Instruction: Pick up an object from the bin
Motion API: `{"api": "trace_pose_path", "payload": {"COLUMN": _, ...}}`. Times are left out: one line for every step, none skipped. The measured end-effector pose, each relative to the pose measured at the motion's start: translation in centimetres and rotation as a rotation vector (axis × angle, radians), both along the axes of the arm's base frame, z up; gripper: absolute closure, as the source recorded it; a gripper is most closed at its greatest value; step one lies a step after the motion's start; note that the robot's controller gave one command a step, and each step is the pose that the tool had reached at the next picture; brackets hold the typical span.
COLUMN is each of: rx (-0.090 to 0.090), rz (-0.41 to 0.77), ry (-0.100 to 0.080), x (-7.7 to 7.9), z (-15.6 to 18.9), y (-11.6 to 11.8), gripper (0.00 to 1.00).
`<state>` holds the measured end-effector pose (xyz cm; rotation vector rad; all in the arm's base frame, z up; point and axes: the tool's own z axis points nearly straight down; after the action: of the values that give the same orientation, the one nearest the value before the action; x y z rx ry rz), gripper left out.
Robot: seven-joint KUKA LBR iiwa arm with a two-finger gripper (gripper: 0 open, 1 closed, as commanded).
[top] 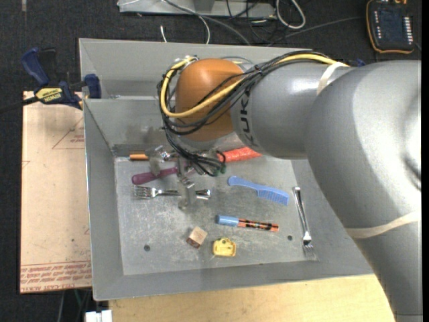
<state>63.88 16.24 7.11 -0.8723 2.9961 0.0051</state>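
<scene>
One claw [188,188] sits low at centre-left of the frame, just beside a silver fork [149,192]; whether it is apart or together cannot be told. This is probably the approach step, and next comes a firm close and lift.

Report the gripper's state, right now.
Gripper: cannot be told whether open or closed; it is down in the bin, beside the fork.

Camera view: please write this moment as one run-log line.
gripper: left of bin centre | nearest: metal fork, purple-handled tool | grasp: unclear
</scene>
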Motion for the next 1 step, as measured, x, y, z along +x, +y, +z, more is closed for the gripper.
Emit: {"api": "trace_pose_path", "payload": {"rx": 0.002, "rz": -0.141, "ry": 0.011, "x": -1.37, "z": -0.03, "y": -0.72, "gripper": 1.00}}
